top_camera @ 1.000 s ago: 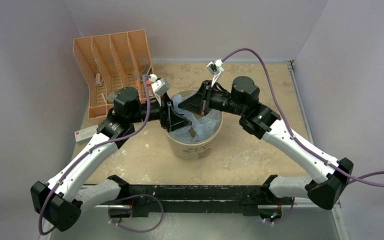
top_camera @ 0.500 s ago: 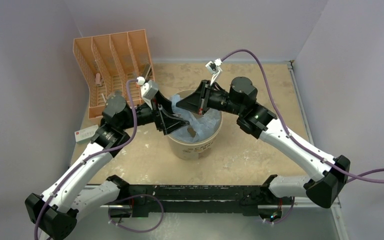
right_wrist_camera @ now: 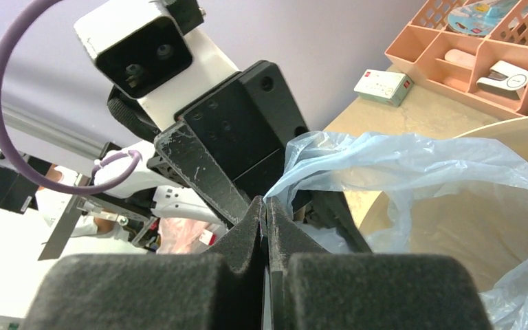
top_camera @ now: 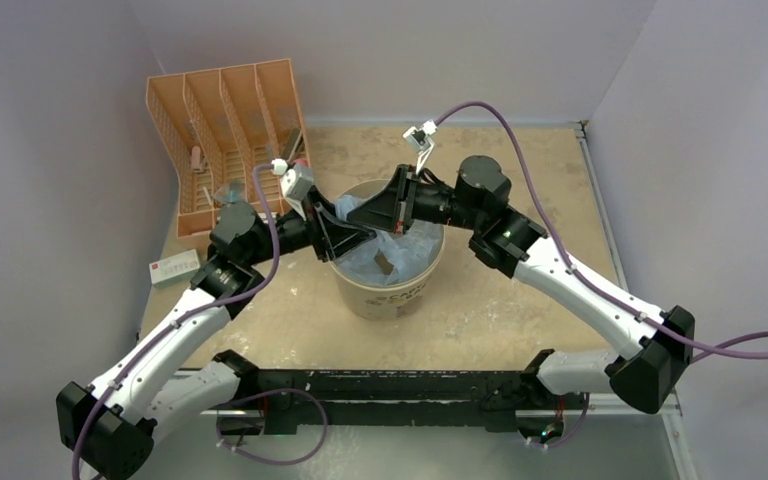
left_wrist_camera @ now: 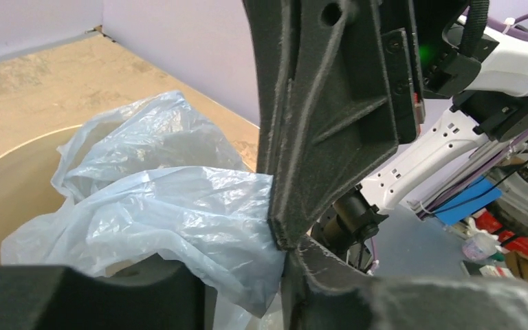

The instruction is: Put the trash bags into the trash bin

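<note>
The trash bag [top_camera: 378,255], thin light-blue plastic, sits crumpled inside the cream trash bin [top_camera: 385,295] at the table's middle. My right gripper [top_camera: 362,214] hangs over the bin's far-left rim. In the right wrist view the right gripper [right_wrist_camera: 267,206] is shut on a corner of the bag [right_wrist_camera: 412,158], which stretches from its tips into the bin [right_wrist_camera: 509,206]. My left gripper [top_camera: 345,233] meets it from the left. In the left wrist view the left gripper [left_wrist_camera: 244,289] stands with its jaws apart, a fold of the bag [left_wrist_camera: 165,206] hanging in the gap above the bin [left_wrist_camera: 0,185].
An orange slotted rack [top_camera: 225,130] stands at the back left, also seen in the right wrist view as the rack [right_wrist_camera: 481,41]. A small white box [top_camera: 175,268] lies left of the bin. Walls close in behind and on both sides.
My left gripper stayed almost in place over the bin, up against the right gripper's tips, and its jaws narrowed. The right gripper edged left, still pinching the bag.
</note>
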